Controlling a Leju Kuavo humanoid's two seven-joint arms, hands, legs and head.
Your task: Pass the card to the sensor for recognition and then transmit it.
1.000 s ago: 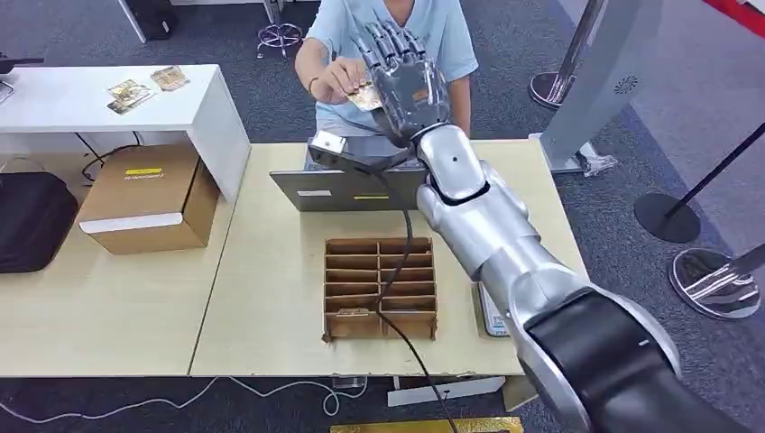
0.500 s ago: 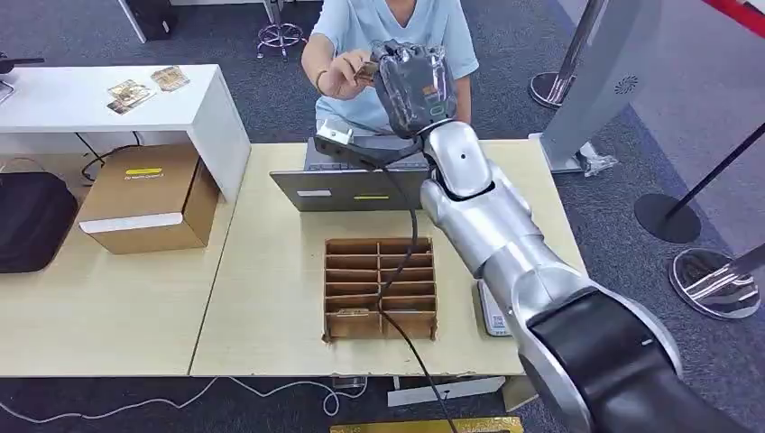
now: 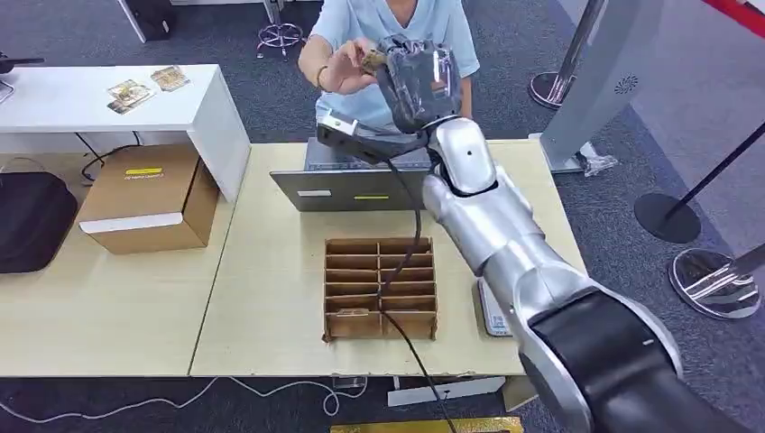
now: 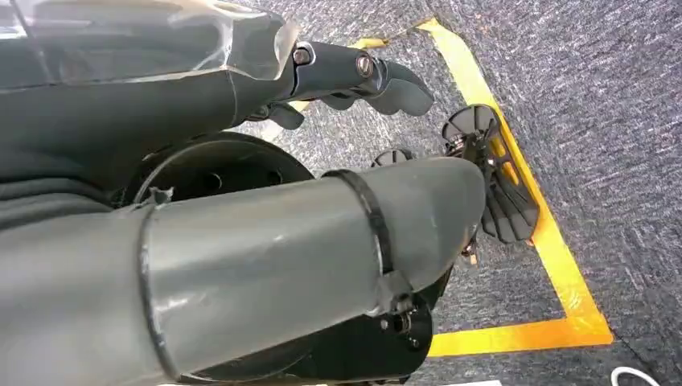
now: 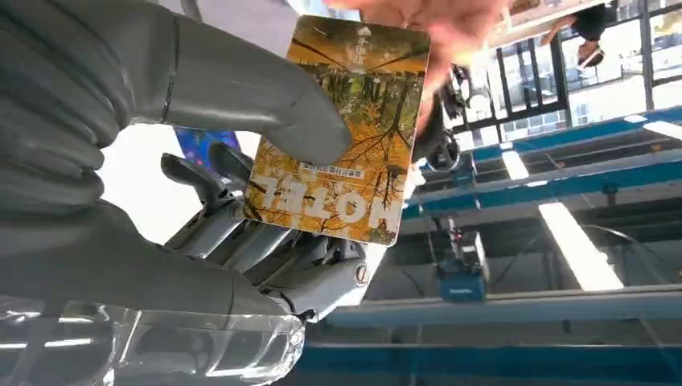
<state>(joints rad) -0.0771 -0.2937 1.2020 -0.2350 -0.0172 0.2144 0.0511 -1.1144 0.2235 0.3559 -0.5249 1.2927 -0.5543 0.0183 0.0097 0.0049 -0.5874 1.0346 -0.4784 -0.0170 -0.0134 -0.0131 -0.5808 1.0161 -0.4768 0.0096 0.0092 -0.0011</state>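
My right hand (image 3: 419, 77) is raised high over the far edge of the table, in front of a seated person. It pinches a yellow-orange picture card (image 5: 346, 129) between the thumb (image 5: 265, 104) and the fingers behind it. The person's hand (image 3: 347, 68) touches the card's (image 3: 372, 61) other end. A small silver scanner (image 3: 332, 126) with a black cable lies on a grey laptop (image 3: 352, 188) just below my raised hand. My left hand (image 4: 241, 121) hangs beside the body over carpet, holding nothing, fingers (image 4: 362, 76) loosely apart.
A cardboard divider tray (image 3: 381, 287) stands mid-table with the black cable trailing over it and one card in a front slot. A white device (image 3: 492, 316) lies to its right. A cardboard box (image 3: 149, 198) and a white side table (image 3: 99, 99) with cards are at the left.
My right hand's fingers, spread upward a second ago, have curled onto the card. The hand has risen slightly, and the person's hand has followed it up with the card.
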